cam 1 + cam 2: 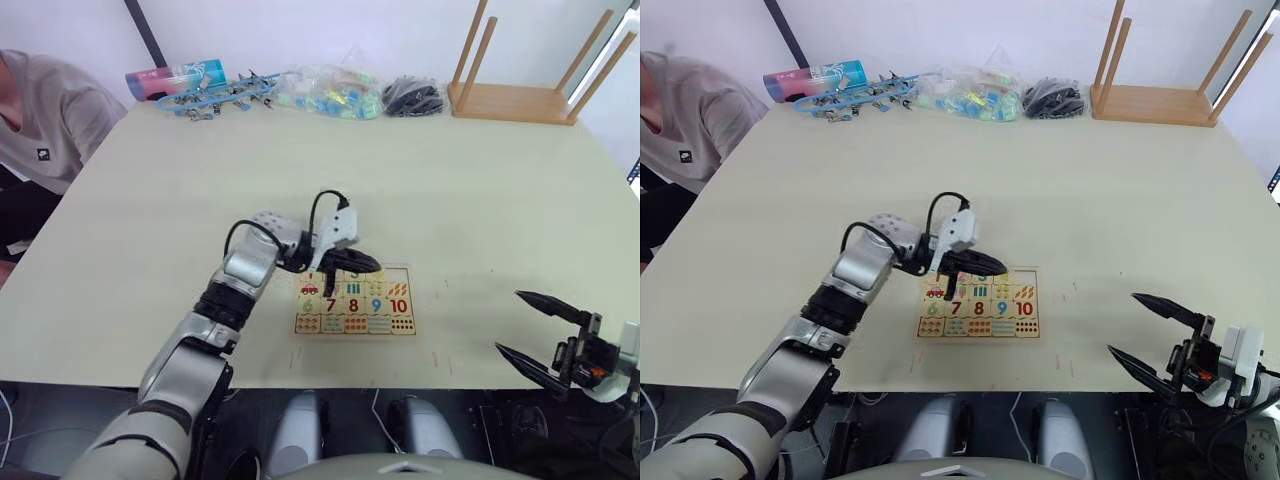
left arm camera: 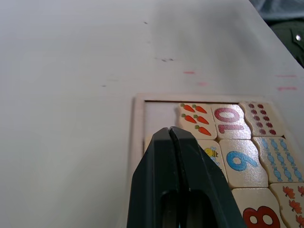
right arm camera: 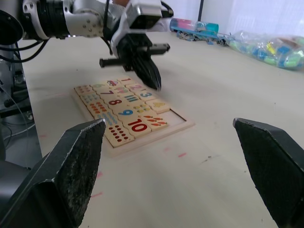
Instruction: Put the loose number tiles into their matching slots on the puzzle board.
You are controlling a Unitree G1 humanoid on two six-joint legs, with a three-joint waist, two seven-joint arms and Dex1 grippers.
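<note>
Puzzle board [image 1: 357, 305] is seen lying flat on the tabletop [image 1: 320, 180]; above its far row the left gripper [image 2: 172, 142] is held with jaws closed, empty. The right gripper's [image 3: 173, 166] jaws are spread wide.

Left gripper [image 1: 985, 266] hovers over the far edge of the board [image 1: 980, 312] on the table [image 1: 1040, 180]. Right gripper [image 1: 1145, 330], fingers spread, sits off the near right table edge. Clutter [image 1: 960, 92] lines the far edge.
</note>
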